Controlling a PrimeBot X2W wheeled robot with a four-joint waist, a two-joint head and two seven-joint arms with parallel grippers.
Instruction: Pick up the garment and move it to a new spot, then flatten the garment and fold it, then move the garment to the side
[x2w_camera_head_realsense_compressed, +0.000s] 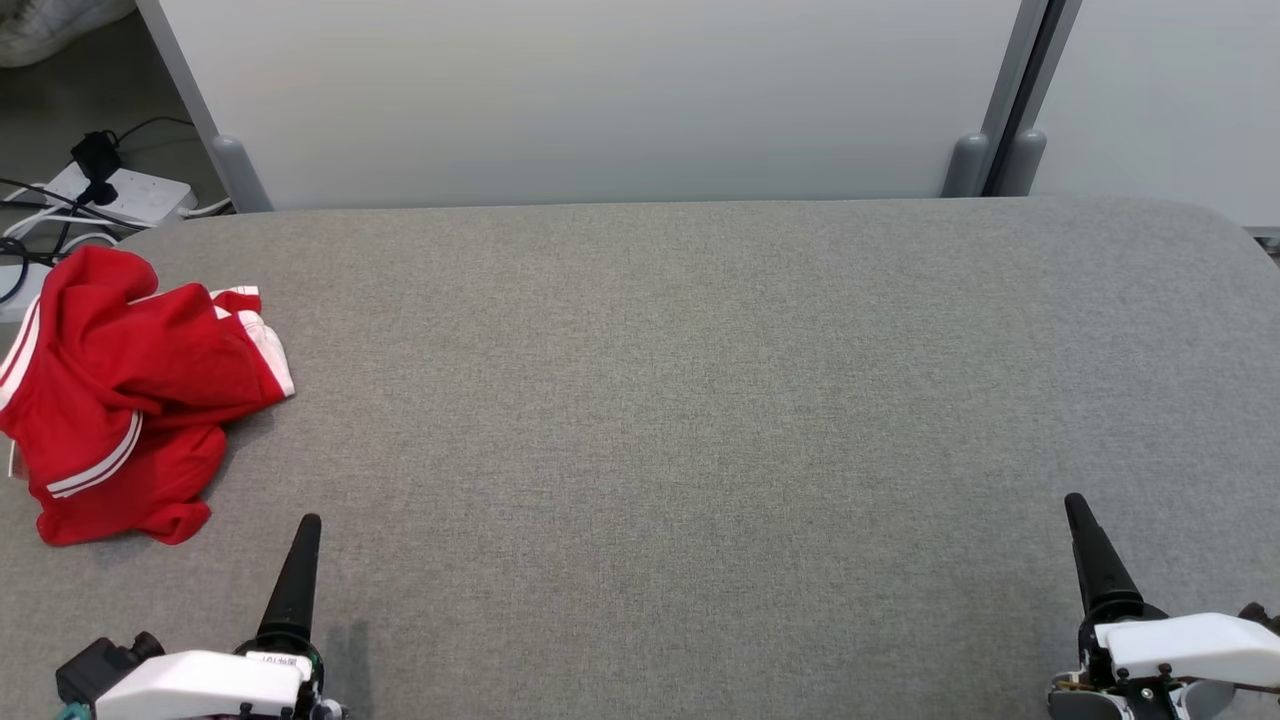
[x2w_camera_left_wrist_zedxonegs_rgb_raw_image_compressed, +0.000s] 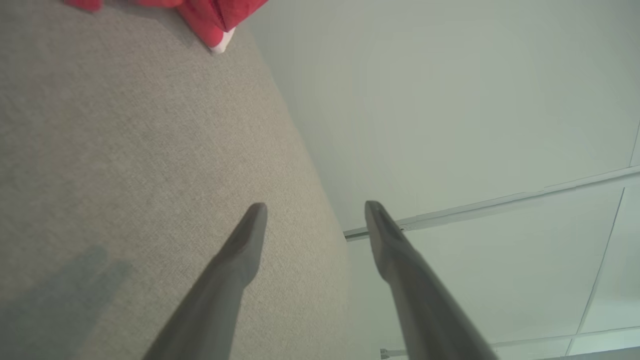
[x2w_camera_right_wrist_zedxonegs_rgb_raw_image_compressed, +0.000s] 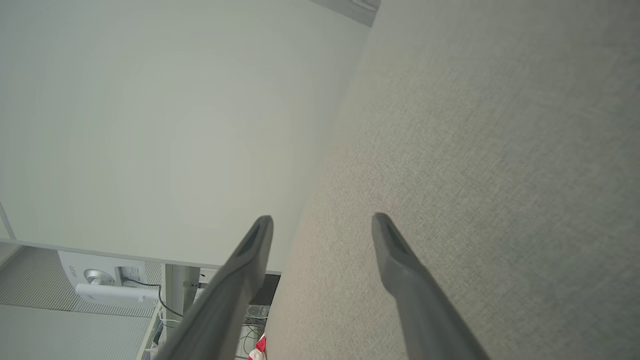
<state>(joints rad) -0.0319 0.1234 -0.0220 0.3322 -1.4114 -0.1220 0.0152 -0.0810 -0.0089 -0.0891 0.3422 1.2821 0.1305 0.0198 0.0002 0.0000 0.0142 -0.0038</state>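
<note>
The garment (x2w_camera_head_realsense_compressed: 120, 390) is red with white stripes and lies crumpled in a heap at the far left of the grey table (x2w_camera_head_realsense_compressed: 680, 400). A corner of the garment (x2w_camera_left_wrist_zedxonegs_rgb_raw_image_compressed: 215, 20) shows at the top of the left wrist view, and a small red bit (x2w_camera_right_wrist_zedxonegs_rgb_raw_image_compressed: 259, 347) at the bottom of the right wrist view. My left gripper (x2w_camera_head_realsense_compressed: 308, 520) hovers near the table's front left, just right of the heap and apart from it. Its fingers (x2w_camera_left_wrist_zedxonegs_rgb_raw_image_compressed: 250, 235) stand open and hold nothing. My right gripper (x2w_camera_head_realsense_compressed: 1075, 500) is at the front right, far from the garment, fingers (x2w_camera_right_wrist_zedxonegs_rgb_raw_image_compressed: 395, 250) open and holding nothing.
White partition panels (x2w_camera_head_realsense_compressed: 600, 90) on grey posts (x2w_camera_head_realsense_compressed: 968, 165) stand behind the table's far edge. A power strip with cables (x2w_camera_head_realsense_compressed: 110, 195) lies on the floor beyond the table's back left corner. A white device (x2w_camera_right_wrist_zedxonegs_rgb_raw_image_compressed: 105, 285) sits past the left end.
</note>
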